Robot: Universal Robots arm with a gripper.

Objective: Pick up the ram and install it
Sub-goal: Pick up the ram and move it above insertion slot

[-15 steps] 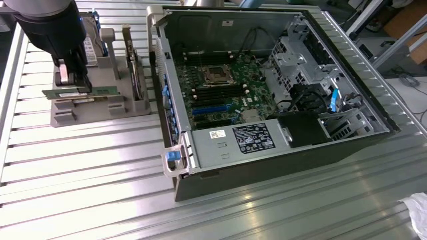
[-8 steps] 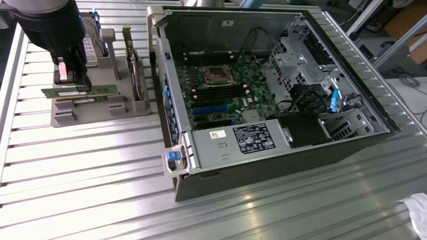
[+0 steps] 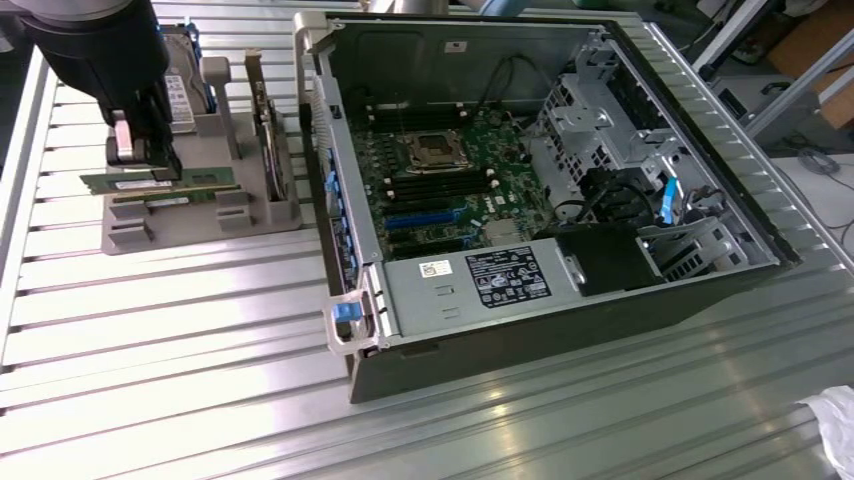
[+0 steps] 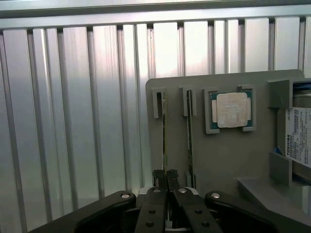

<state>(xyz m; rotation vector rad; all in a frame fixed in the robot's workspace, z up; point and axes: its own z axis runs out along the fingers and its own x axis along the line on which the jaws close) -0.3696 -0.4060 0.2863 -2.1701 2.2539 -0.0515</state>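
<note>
While the tool is clenched on the top edge of the ram, the stick is held on edge above its slot in the grey holder. The wrist view suggests it is out of the slot.

Layout: the holder sits on the bench toward the edge at the exterior view's left, near the far corner. Going away from the held stick, the holder carries:
- a second stick, just beside it and parallel
- the processor chip, flat in its recess
- the hard drive

The open computer case lies mid-bench, right beside the holder, with the motherboard facing up.

Step in hand (my reading): the pick, with the stick lifted out. The grip is made, the stick is clear of its slot, and the install is untouched.

What raising it further calls for, as I judge it: a pull straight up with no twist. The board is thin and the neighbouring stick is close (easy to clip). The grip is on a narrow edge, so slip or tilt is the risk to watch.
</note>
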